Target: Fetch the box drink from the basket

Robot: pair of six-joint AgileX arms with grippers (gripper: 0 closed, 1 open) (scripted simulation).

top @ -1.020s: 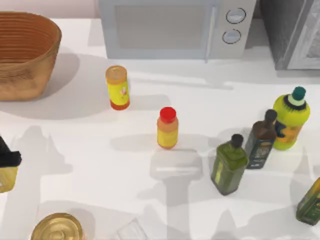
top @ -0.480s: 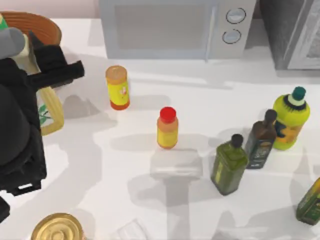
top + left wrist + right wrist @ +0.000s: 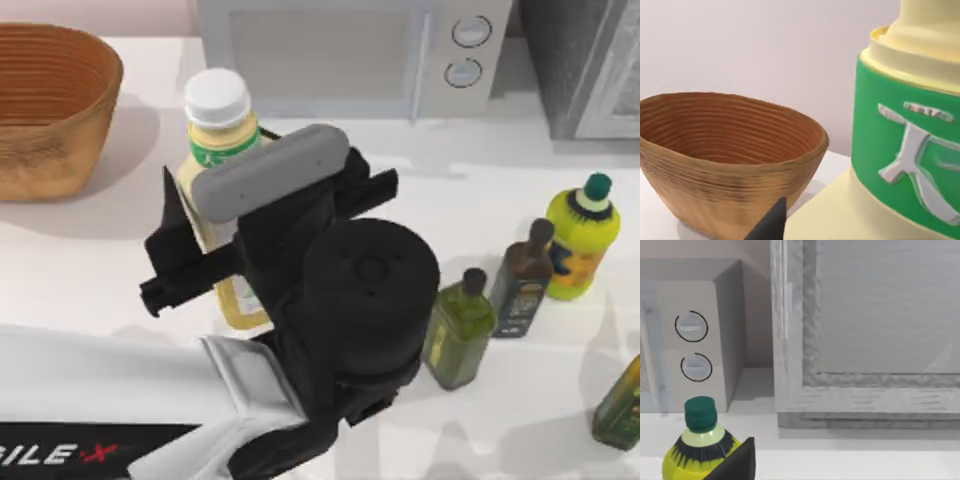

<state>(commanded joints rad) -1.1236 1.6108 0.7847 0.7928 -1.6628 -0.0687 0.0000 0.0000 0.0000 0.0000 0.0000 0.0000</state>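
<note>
The box drink point(image 3: 212, 150), a pale cream-yellow carton with a white round cap and a green band, hangs upright over the table's middle left. My left gripper point(image 3: 228, 250) is shut on its body below the band. The left wrist view has the carton's green label point(image 3: 900, 150) close up, with one dark fingertip point(image 3: 771, 224) beside it. The basket point(image 3: 55, 110), orange-brown wicker, stands at the far left corner, apart from the carton, and its inside point(image 3: 725, 125) looks bare. My right gripper point(image 3: 737, 464) is parked at the right, near a yellow-green bottle point(image 3: 700, 447).
A microwave point(image 3: 340, 55) and a grey cabinet point(image 3: 590, 60) line the back. At the right stand a yellow-green bottle point(image 3: 580, 240), a dark brown bottle point(image 3: 525, 275), an olive oil bottle point(image 3: 460, 330) and another green bottle point(image 3: 620, 405) at the edge.
My left arm has carried the box drink from beside the basket rightward to the table's middle. The arm now covers the two small yellow bottles.
</note>
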